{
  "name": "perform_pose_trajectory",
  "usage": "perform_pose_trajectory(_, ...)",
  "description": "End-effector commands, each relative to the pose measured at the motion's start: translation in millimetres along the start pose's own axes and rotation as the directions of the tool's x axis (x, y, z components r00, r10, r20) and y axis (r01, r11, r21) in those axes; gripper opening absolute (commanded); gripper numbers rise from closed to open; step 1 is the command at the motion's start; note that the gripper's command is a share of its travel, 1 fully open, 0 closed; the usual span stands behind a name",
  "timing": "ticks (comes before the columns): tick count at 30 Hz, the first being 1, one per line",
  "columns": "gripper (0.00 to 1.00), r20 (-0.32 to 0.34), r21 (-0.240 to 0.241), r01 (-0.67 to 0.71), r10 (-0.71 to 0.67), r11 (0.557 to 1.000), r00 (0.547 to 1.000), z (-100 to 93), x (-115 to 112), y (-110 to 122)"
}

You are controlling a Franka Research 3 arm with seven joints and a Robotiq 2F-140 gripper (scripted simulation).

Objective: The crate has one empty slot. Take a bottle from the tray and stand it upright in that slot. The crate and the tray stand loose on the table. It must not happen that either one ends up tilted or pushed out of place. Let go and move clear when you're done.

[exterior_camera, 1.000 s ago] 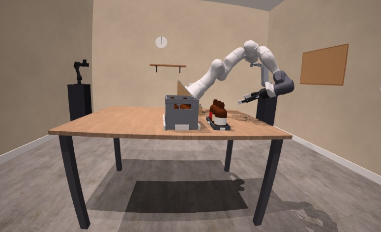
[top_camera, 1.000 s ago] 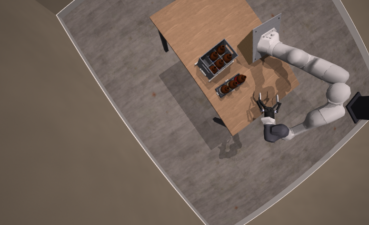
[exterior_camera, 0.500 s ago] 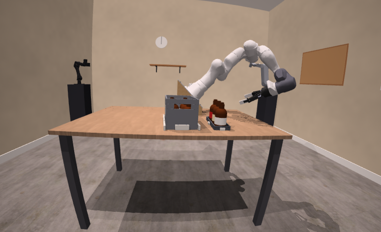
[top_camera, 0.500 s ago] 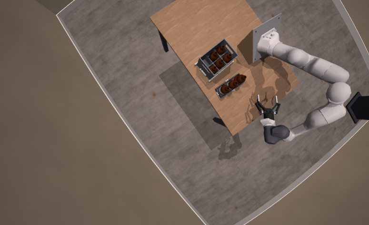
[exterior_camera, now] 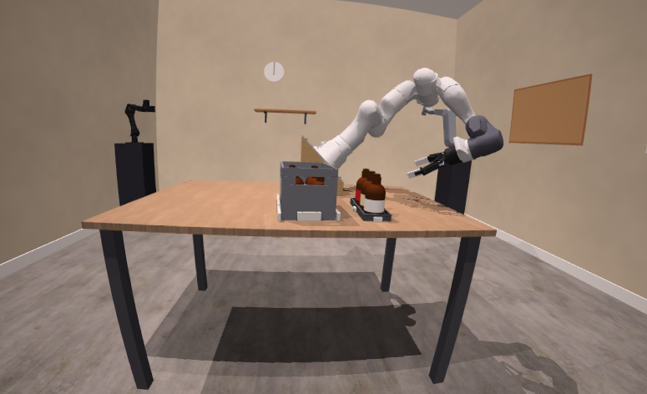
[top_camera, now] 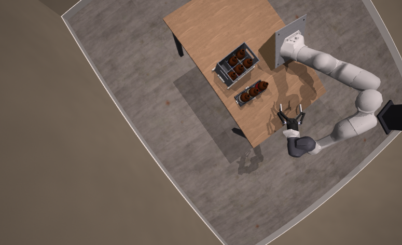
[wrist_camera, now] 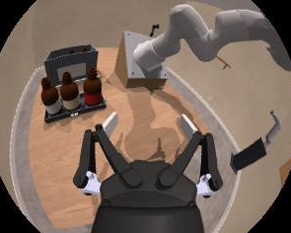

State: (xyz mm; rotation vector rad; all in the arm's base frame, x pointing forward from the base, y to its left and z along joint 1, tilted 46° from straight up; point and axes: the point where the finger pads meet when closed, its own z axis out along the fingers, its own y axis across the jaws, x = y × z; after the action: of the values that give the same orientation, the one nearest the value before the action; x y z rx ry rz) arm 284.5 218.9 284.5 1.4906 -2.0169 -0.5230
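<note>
- The crate (top_camera: 222, 73) (exterior_camera: 308, 201) (wrist_camera: 51, 69) stands level by the near edge of the bench (top_camera: 214, 24) (exterior_camera: 218, 205) (wrist_camera: 64, 163), its long side running away from that edge. Five bottles fill it but for the slot at the near end, on the side away from the tray; a bottle must therefore come in from above, clear of the walls and its neighbours.
- Just right of it, apart and roughly parallel, lies the tray (top_camera: 237, 99) (exterior_camera: 389, 216) (wrist_camera: 59, 116), low and level. Its shallow rim leaves the bottles' sides open to a grasp.
- All three bottles to choose from are upright in the tray: white-labelled bottle (top_camera: 245, 97) (exterior_camera: 374, 195) (wrist_camera: 51, 99) nearest the near edge, cream-labelled bottle (top_camera: 253, 91) (exterior_camera: 363, 200) (wrist_camera: 70, 94) in the middle, red-labelled bottle (top_camera: 262, 85) (exterior_camera: 357, 194) (wrist_camera: 93, 89) farthest back. An end one probably gives more room, and a straight lift should spare the loose tray.
- Rightmost, near the bench's right edge, the fingers (top_camera: 300, 108) (exterior_camera: 412, 174) are spread wide with nothing between them, ready to straddle a bottle. They slope downward, well apart from the tray; they probably need aligning before closing in, lest they knock a neighbour.
</note>
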Motion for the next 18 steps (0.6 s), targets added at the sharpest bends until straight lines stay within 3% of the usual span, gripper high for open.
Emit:
perform_pose_trajectory(1, 1.0, 0.002, 0.006, 0.015, -0.015, 1.0, 1.0, -1.2, 0.5, -3.1)
perform_pose_trajectory(6, 1.0, 0.002, 0.006, 0.015, -0.015, 1.0, 1.0, -1.2, 0.5, -3.1)
perform_pose_trajectory(7, 1.0, 0.033, 0.06, 0.113, -0.115, 0.992, 0.993, -22.2, 5.2, -22.7)
perform_pose_trajectory(18, 1.0, 0.033, 0.06, 0.113, -0.115, 0.992, 0.993, -22.2, 5.2, -22.7)
